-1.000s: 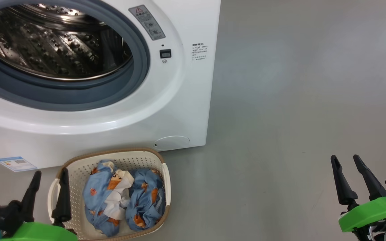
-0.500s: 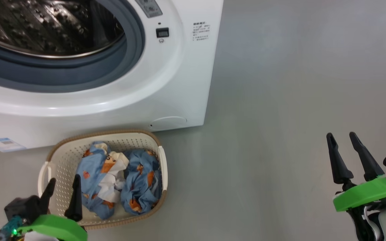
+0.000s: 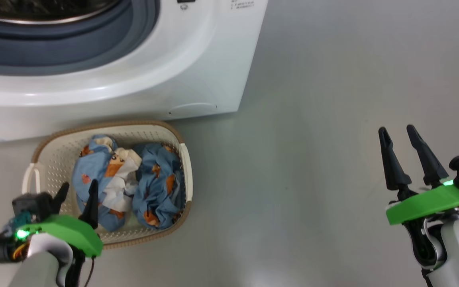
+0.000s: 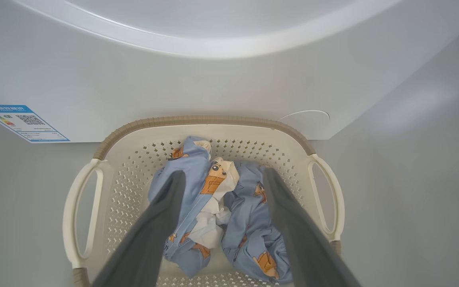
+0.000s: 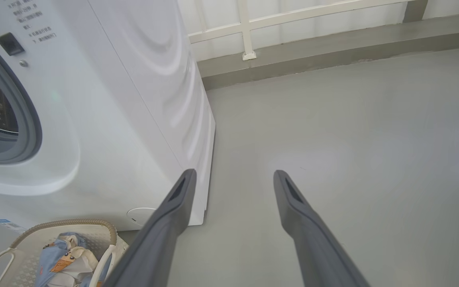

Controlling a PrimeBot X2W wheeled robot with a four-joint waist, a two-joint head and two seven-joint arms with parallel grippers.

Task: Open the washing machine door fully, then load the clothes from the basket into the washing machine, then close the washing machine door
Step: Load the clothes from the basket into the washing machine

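Jaws spread and empty, my left gripper (image 3: 79, 187) has come in over the 9 o'clock side of the basket (image 3: 110, 124) as the head tipped down; the clothes (image 3: 150, 179) lie inside, just ahead of its tips. Washing machine (image 3: 197, 59) at 12 o'clock gapes uncovered, so I judge the first pick comes next; right gripper (image 3: 396, 131) idles open at 3 o'clock.

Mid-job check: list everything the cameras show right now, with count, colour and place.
washing machine: one, white, behind basket.
round cap: one, white, machine's lower right.
label sticker: one, blue-white, machine's lower left.
basket: one, cream, brown rim, on floor.
clothes: two bundles, light blue with orange prints, in basket.
floor: one, grey, all around.
railing: one, white, beyond the floor.
left gripper: one, dark fingers, open over basket.
right gripper: one, dark fingers, open over floor.
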